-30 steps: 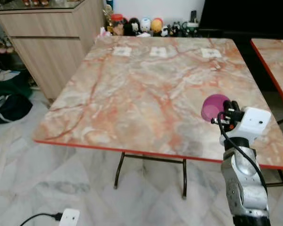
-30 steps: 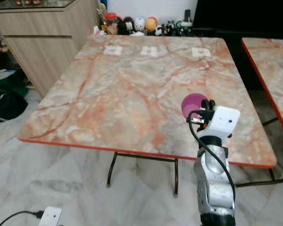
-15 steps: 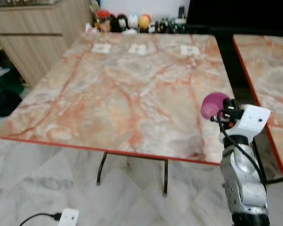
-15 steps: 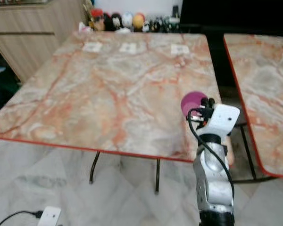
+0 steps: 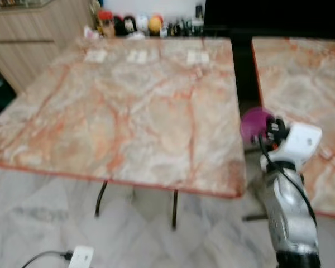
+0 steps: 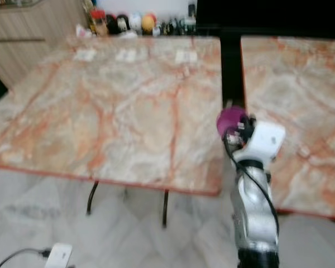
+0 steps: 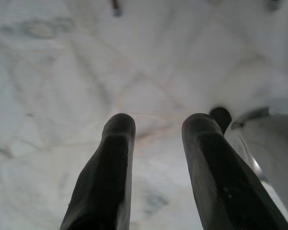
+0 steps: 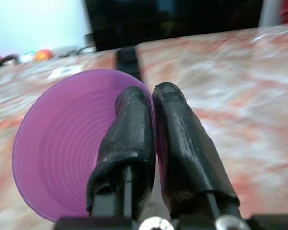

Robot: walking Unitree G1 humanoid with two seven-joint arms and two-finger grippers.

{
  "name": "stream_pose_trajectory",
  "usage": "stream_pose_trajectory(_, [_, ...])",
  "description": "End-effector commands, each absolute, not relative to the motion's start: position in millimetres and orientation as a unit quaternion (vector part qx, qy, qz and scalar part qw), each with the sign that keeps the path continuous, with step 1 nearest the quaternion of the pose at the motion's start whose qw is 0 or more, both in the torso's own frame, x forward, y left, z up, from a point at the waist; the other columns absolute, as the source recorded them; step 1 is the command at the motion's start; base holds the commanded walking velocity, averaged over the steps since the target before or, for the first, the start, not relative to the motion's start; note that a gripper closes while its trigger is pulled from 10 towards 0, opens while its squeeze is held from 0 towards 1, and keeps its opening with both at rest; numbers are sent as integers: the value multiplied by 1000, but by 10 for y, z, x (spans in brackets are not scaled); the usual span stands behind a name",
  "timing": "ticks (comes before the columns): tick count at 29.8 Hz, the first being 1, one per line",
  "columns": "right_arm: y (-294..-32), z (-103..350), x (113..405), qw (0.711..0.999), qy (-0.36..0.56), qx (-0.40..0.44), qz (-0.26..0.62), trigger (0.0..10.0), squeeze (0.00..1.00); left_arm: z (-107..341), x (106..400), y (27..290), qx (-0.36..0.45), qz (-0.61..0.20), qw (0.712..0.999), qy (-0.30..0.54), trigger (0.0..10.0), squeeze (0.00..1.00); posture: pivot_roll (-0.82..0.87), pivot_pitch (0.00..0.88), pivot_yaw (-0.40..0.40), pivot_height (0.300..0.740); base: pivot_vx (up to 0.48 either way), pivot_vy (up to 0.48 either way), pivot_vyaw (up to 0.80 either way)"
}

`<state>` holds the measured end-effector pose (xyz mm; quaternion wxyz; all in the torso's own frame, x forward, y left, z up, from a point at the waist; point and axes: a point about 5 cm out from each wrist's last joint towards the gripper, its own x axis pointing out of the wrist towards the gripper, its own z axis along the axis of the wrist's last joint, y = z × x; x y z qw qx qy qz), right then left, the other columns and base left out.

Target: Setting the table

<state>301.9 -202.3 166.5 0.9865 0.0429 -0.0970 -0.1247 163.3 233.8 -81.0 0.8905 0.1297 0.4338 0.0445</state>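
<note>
My left jaws (image 7: 156, 167) hang over the pale marble floor (image 7: 62, 72), fingers parted with nothing between them. At ten o'clock lies the marble bench (image 5: 128, 106), with small figurines (image 5: 128, 23) along its far edge at eleven. At two o'clock my right jaws (image 8: 151, 143) are clamped on the rim of the purple cup (image 8: 62, 143), held over the gap before a second bench (image 5: 301, 84).

Beyond the right claw (image 8: 151, 143), small blurred figures (image 5: 128, 23) line the worktop (image 5: 128, 106) edge; the picture's edge crops the second worktop (image 5: 301, 72).
</note>
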Motion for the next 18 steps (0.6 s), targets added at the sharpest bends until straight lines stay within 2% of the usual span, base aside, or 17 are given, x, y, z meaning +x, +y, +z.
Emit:
stream_pose_trajectory(1, [-1946, 1697, 3031, 987, -102, 50, -114, 10000, 0, -805, 1598, 2417, 141, 45, 887, 438, 10000, 0, -82, 96, 39, 740, 0, -326, 0])
stream_pose_trajectory(5, [-1942, 1691, 3035, 987, -100, 53, -117, 10000, 0, -806, 1594, 2419, 141, 45, 886, 439, 10000, 0, -81, 97, 40, 740, 0, -326, -459])
stream_pose_trajectory(18, [-1941, 1704, 3030, 986, -106, 51, -119, 10000, 0, -806, 1589, 2428, 142, 45, 886, 439, 10000, 0, -80, 99, 41, 740, 0, -325, 0])
